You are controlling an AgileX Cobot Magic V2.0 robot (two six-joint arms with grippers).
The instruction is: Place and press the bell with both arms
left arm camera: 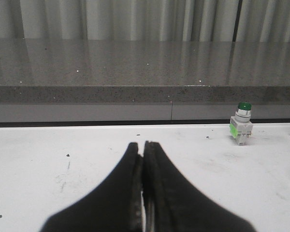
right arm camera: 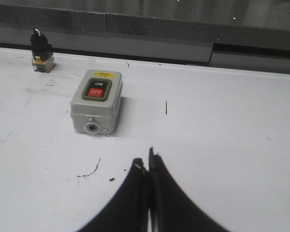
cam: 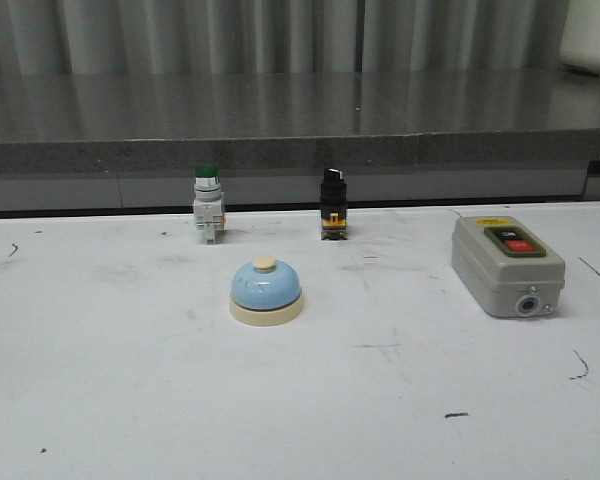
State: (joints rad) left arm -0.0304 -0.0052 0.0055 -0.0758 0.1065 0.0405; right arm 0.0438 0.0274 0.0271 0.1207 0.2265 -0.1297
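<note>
Nearest the front camera lies bare white table, scuffed with dark marks, and neither arm shows in this view. Beyond it, near the middle, stands the one bell, upright and free, well apart from everything else. Behind it stand one green-capped button and one black knob switch, and to the right one grey switch box. The bell looks small, light and rigid, with a smooth dome likely to slip between fingers; the wider cream base seems the safer place to pinch, leaving the top button clear for pressing. In the left wrist view, the left gripper has its fingers pressed together on nothing, the green button stands ahead of it, and a sliver at the frame's edge may be the bell. In the right wrist view, the right gripper is likewise closed and empty, facing the switch box and the knob switch.
</note>
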